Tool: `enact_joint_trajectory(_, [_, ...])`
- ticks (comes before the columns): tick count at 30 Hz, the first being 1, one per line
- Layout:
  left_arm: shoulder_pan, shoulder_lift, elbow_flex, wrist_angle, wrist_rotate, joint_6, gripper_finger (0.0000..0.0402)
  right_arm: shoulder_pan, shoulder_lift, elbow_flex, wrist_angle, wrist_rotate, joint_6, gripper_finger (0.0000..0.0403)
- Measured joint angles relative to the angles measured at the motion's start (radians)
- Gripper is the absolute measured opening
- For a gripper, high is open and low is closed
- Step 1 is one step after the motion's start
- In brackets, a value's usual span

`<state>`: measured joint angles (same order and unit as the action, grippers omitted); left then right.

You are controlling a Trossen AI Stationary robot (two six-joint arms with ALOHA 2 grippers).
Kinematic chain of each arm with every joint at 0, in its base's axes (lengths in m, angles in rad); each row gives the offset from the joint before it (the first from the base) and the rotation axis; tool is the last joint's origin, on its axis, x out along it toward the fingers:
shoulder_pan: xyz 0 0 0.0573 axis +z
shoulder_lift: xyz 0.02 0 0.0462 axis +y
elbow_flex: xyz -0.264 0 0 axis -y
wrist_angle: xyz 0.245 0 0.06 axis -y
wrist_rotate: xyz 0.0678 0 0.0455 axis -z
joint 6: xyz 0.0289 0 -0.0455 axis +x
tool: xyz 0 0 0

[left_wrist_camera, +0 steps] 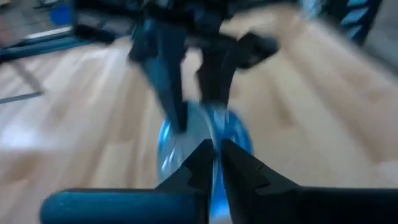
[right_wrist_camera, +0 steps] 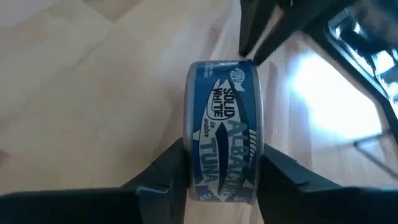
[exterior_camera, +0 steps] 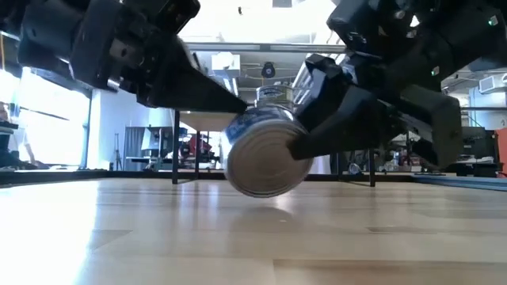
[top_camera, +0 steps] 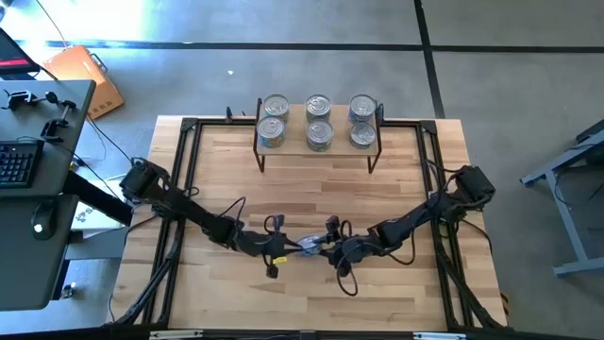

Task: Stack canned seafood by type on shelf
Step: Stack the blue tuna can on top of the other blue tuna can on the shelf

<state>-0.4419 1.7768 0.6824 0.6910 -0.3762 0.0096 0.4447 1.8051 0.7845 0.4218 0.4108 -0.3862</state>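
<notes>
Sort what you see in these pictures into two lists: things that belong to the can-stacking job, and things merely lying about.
Belonging to the job:
- blue-labelled tuna can, held between both grippers
- cans on the shelf
- shelf
- left gripper
- right gripper

Just lying about:
- orange box on the floor
- keyboard on the side desk

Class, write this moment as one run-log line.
tuna can: on edge, mid-table | right gripper: jaws around it | left gripper: at its rim | shelf: six cans
</notes>
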Motion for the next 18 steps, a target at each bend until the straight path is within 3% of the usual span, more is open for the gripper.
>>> enact_joint_trajectory(4, [-0.023, -0.074, 0.000, -0.234, -0.154, 0.009, 0.0050, 0.048, -0.060, 0.000, -0.131, 0.087, 0.122, 0.0124])
enact_joint_trajectory(8, [-0.035, -0.131, 0.000, -0.372, -0.262, -0.120, 0.0063, 0.100, -0.192, 0.005, -0.309, 0.239, 0.233, 0.0124])
enact_joint_trajectory(14, [-0.035, -0.115, 0.000, -0.361, -0.263, -0.232, 0.0060, 0.088, -0.392, 0.215, -0.934, 0.566, 0.423, 0.0124])
enact_joint_trajectory(18, [-0.039, -0.084, 0.000, -0.357, -0.263, -0.234, 0.0058, -0.040, -0.428, 0.414, -1.332, 0.647, 0.492, 0.0124])
